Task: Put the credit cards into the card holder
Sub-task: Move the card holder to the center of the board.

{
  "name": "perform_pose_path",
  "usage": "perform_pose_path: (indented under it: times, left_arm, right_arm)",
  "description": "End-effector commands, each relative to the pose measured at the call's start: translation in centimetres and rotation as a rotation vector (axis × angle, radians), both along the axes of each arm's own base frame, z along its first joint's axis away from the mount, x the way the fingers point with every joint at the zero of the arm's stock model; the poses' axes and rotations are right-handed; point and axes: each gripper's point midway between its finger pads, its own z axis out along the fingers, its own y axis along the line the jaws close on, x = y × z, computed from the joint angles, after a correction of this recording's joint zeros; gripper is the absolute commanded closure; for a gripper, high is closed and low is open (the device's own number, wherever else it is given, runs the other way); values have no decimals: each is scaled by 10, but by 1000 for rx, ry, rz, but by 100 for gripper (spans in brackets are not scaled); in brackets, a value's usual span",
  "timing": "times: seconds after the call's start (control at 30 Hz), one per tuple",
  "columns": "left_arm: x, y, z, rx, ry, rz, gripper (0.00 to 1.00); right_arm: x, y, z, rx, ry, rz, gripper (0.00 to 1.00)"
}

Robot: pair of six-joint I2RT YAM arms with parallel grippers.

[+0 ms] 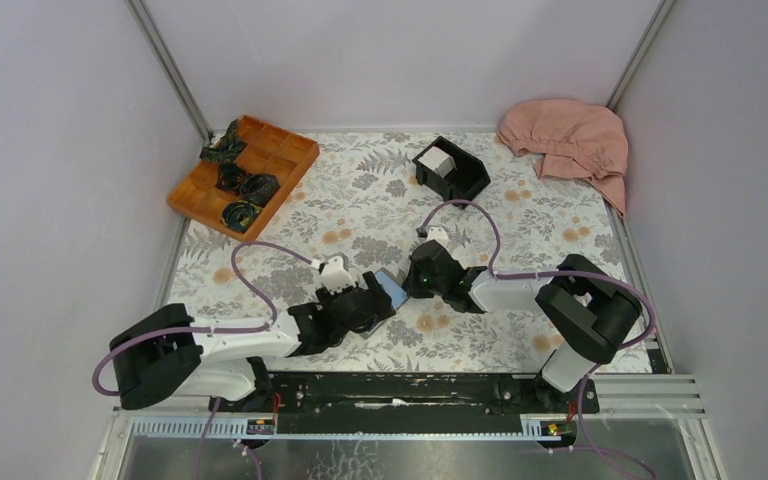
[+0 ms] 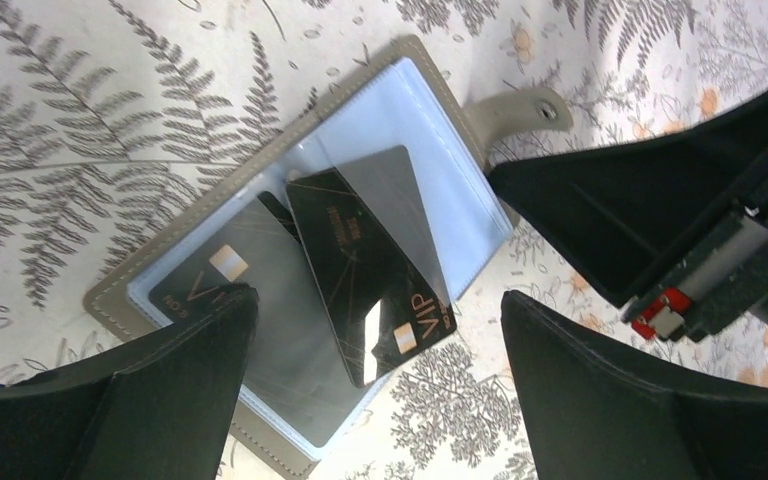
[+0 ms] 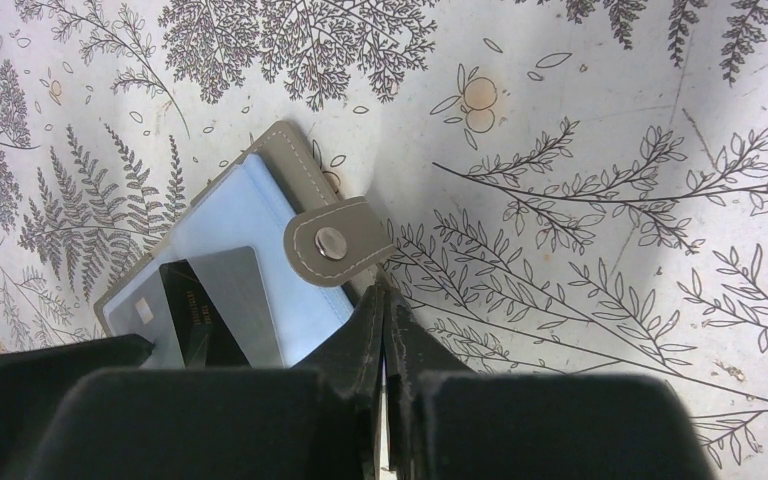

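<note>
The card holder lies open near the middle of the tabletop, with a black card crooked on it. The left gripper hangs over it, claw wide open. The right gripper is squeezed shut, its tips by the holder's edge near the strap.

The card holder seems matt leather, its sleeves glossy plastic.

Robot test cell in a lab
Plain grey panel walls on aluminium posts box in a table under a floral cloth; a left arm and a right arm are bolted to a black rail at its near edge, trailing purple cables
</note>
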Motion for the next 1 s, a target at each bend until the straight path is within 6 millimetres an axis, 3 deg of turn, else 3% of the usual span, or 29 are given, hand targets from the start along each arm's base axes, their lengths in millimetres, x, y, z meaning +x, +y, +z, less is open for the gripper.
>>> perform_pose_path:
  times: [0.0, 0.33, 0.63, 0.97]
  left_arm:
    - [-24, -10, -13, 19, 77, -98, 1]
    - [-34, -18, -4, -1, 59, -113, 11]
    - [-38, -29, 5, -10, 49, -131, 12]
    - [-36, 10, -24, 134, 81, 4, 12]
  right_arm:
    - [-27, -65, -55, -289, 124, -23, 100]
    - [-27, -65, -52, -289, 120, -22, 100]
    - [-28, -66, -55, -289, 128, -21, 100]
    - [-34, -77, -55, -301, 129, -40, 100]
